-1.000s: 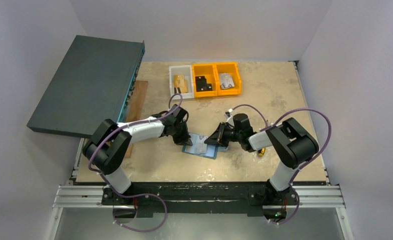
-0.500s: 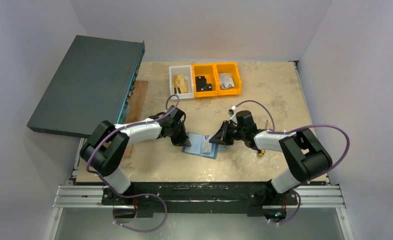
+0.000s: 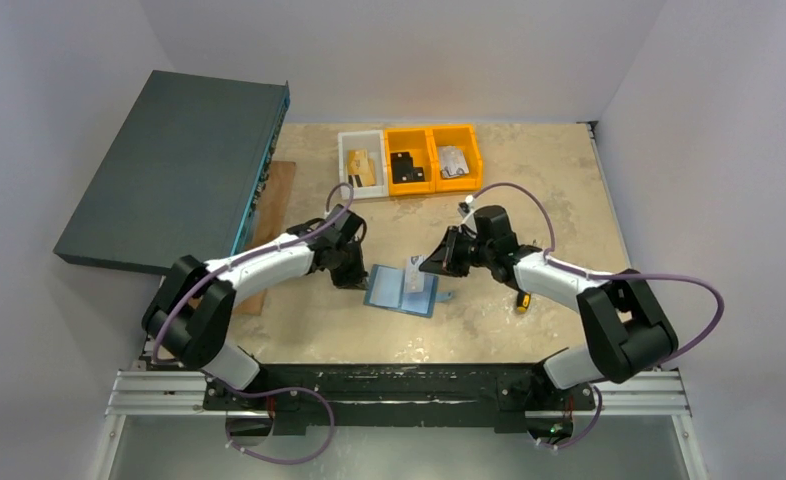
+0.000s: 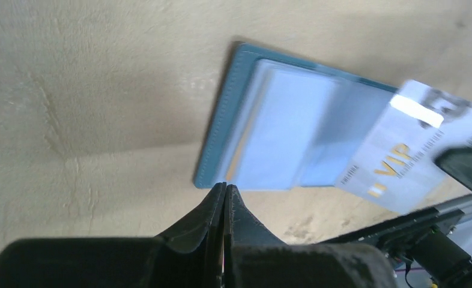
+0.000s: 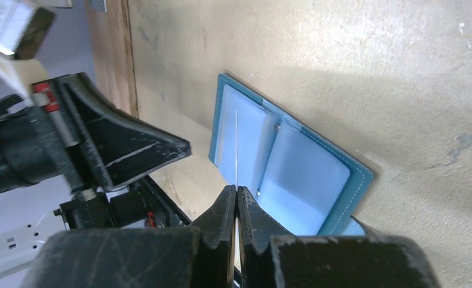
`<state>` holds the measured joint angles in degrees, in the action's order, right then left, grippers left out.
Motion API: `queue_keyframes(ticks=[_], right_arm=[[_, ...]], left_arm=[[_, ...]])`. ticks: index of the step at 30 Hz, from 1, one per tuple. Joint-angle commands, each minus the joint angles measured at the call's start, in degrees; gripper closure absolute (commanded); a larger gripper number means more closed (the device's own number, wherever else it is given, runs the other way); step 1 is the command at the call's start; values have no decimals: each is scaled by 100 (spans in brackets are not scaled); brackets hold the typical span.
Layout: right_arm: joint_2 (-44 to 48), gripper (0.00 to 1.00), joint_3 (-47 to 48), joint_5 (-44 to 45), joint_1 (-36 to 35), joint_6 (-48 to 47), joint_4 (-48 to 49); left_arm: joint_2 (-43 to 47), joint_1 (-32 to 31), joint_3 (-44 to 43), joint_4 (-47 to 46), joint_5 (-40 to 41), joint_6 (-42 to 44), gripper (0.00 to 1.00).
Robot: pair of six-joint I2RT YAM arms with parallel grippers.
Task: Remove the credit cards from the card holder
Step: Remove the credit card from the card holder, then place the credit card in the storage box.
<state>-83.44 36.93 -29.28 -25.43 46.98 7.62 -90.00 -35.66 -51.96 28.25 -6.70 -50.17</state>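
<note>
The silvery-grey credit card [image 4: 411, 157] carries "VIP" in gold letters, a white strip near one end, and a line of small print too blurred for us to read. The right jaws are clamped on this card. From the right wrist we see it edge-on, raised over the card holder [image 3: 400, 291]; we cannot tell whether its free end touches a pocket.

The card holder lies open and flat on the counter [image 3: 559, 170], pale blue pockets up, between the two arms. The left jaws are pressed together with nothing between them, just beside the holder's edge.

The counter is a mottled beige, stained in places. At its far edge stand a white bin [image 3: 342, 165] with a tan item [image 3: 361, 167] inside and two orange bins [image 3: 432, 160]. A dark teal flat box [image 3: 174, 165] sits at the left, beside a wooden board [image 3: 274, 200]. Plain pale walls [image 3: 419, 50] close in the space.
</note>
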Motion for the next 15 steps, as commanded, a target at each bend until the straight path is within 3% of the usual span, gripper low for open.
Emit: queue_keyframes(ticks=[1, 3, 6, 8, 11, 15], right_arm=[[269, 100, 565, 228, 52, -167, -346], [287, 100, 806, 409, 91, -251, -557], [286, 100, 1265, 780, 216, -490, -1063], [263, 100, 1633, 1032, 319, -609, -1279], [149, 100, 2196, 1478, 486, -865, -1657], [-236, 100, 3032, 2018, 817, -1201, -1961]], left_arm=[[869, -55, -526, 410, 139, 467, 92], [1126, -64, -626, 606, 116, 563, 76], [1534, -68, -778, 924, 123, 782, 40], [1734, -64, -928, 1201, 158, 974, 25], [2030, -55, -1198, 1614, 275, 1281, 13], [2341, -40, -1397, 1931, 254, 1590, 9]])
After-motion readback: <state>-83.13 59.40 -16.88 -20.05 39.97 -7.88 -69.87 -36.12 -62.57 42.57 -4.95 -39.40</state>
